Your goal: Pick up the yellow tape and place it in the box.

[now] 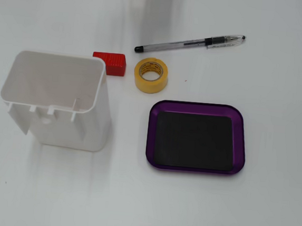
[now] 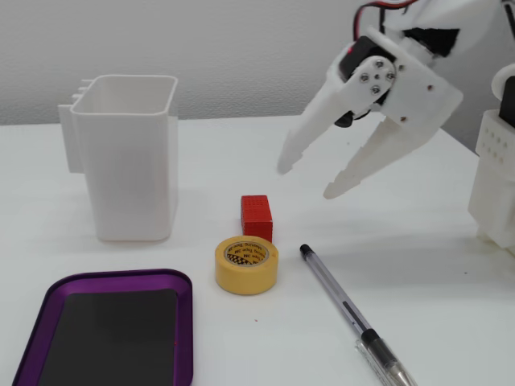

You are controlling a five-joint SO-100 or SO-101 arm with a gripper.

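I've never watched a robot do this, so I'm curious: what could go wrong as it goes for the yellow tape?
The red block sits right behind the yellow tape, nearly touching, so a closing finger could catch it too.

The pen lies close beside the roll; the descending gripper, jaws open, might nudge it.

The purple tray has a low rim; a roll dropped on edge might roll out.

Glossy purple box (image 1: 199, 107), matt black lining; white plastic claw (image 2: 306, 180)

Hand (image 2: 306, 181) (fingers spread, empty) in the air, not yet above yellow tape (image 2: 246, 264) and red block (image 2: 257, 217)
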